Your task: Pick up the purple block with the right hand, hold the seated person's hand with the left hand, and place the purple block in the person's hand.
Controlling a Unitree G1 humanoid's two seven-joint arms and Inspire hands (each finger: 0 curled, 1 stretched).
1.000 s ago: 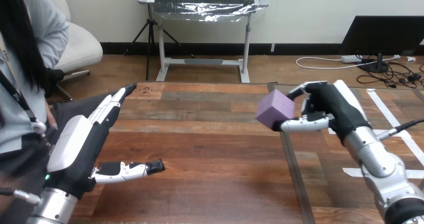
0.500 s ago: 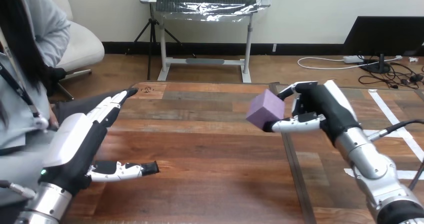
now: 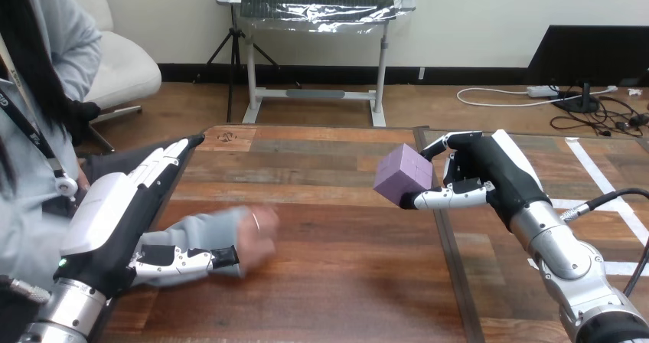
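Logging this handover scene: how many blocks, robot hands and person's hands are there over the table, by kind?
purple block: 1
robot hands, the left hand and the right hand: 2
person's hand: 1
total: 4

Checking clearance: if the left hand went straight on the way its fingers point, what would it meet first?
Likely nothing: the left hand points its straight fingers at the far edge of the table, over bare wood. The person's hand lies to the side, by its thumb.
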